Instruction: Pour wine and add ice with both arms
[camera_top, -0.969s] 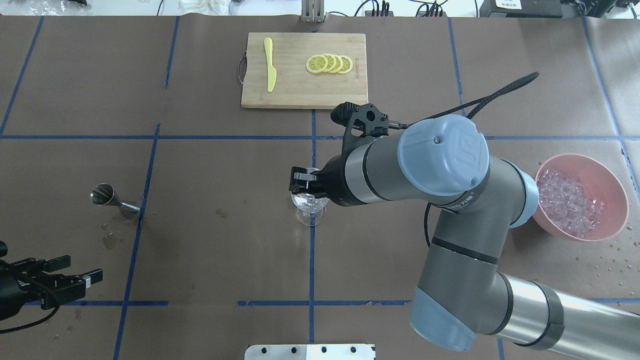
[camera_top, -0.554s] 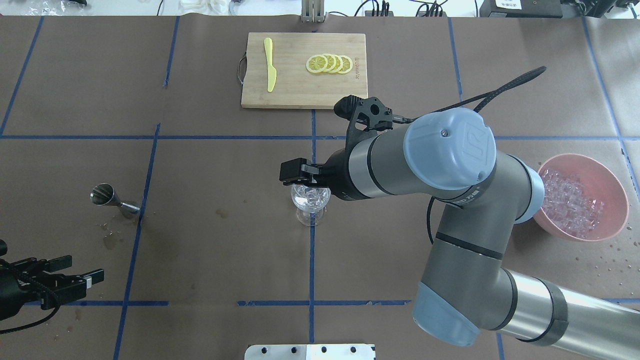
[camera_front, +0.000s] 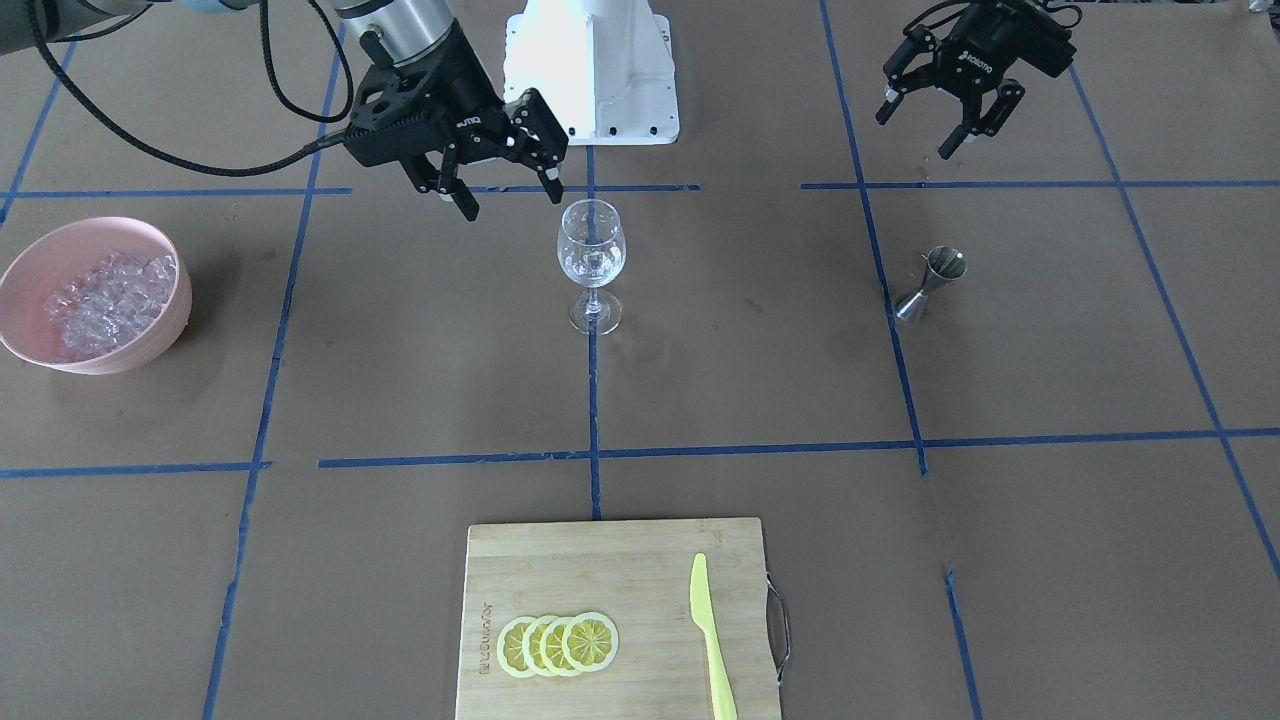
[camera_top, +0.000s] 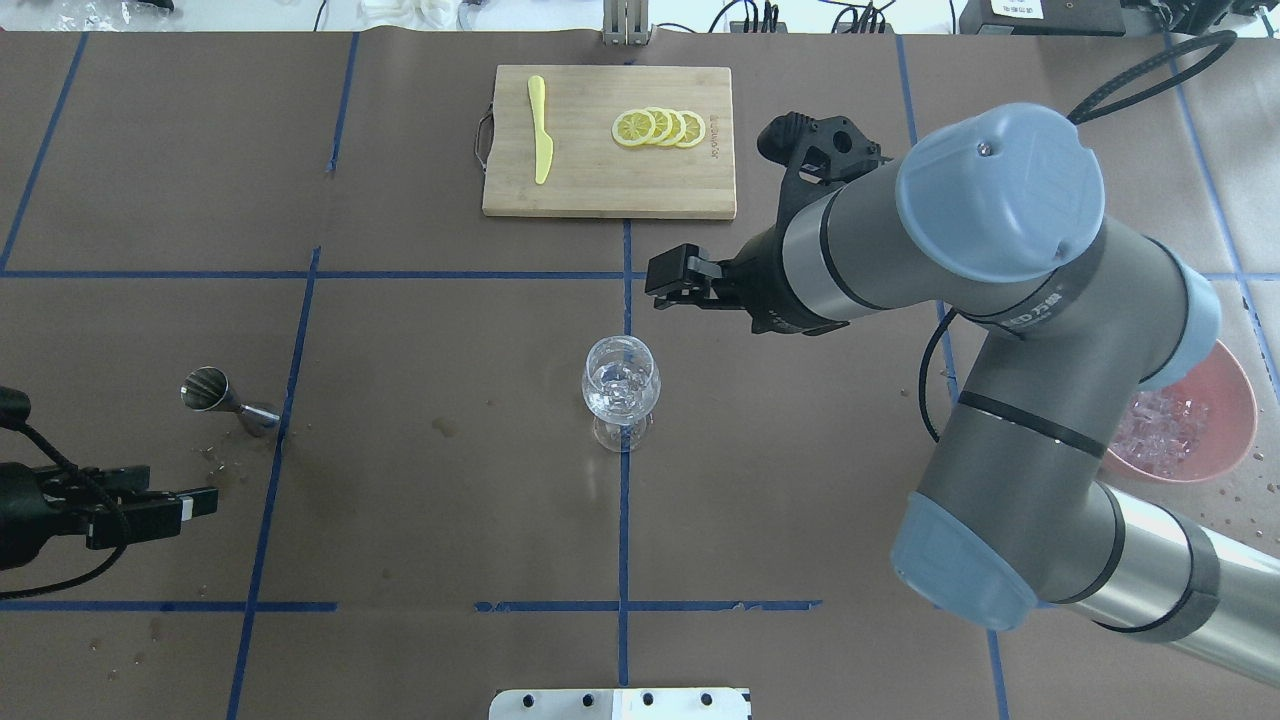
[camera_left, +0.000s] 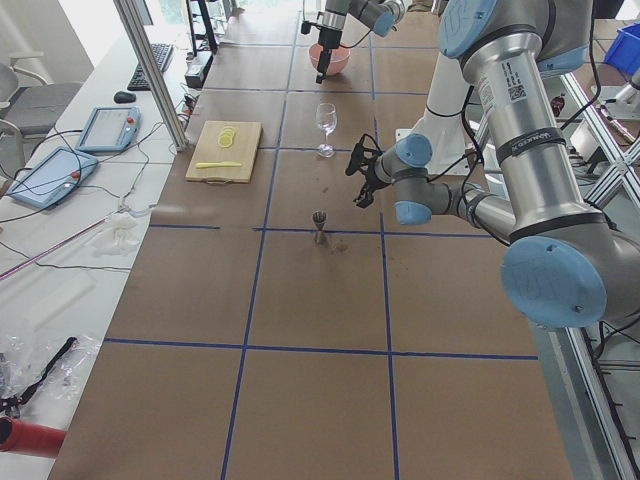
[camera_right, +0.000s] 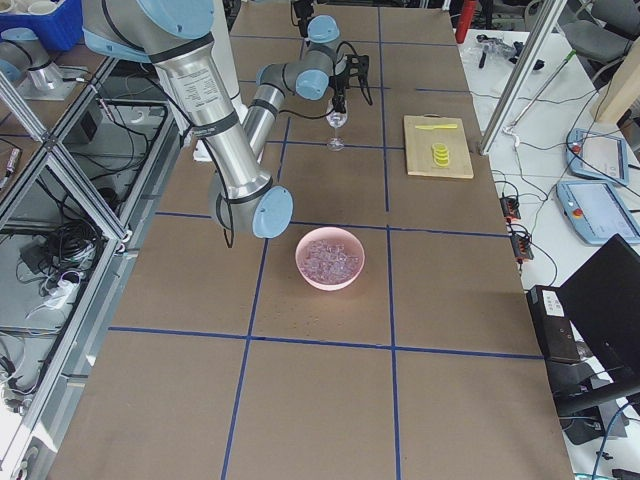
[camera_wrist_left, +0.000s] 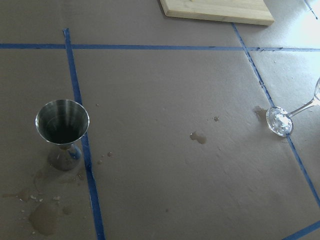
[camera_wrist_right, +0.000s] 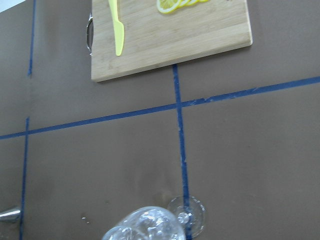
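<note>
A clear stemmed wine glass stands at the table's middle with a few ice cubes in its bowl; it also shows in the overhead view and the right wrist view. My right gripper is open and empty. It hangs beside and above the glass, toward the cutting board in the overhead view. More ice fills a pink bowl on my right. My left gripper is open and empty, held high near the table's front left.
A steel jigger stands on my left, with wet spots around it. A bamboo cutting board at the far middle holds lemon slices and a yellow knife. My right arm's elbow partly covers the pink bowl.
My right gripper has left its place just over the glass and moved up and away toward the cutting board, empty. Ice now lies in the glass. My left gripper has shifted slightly.
</note>
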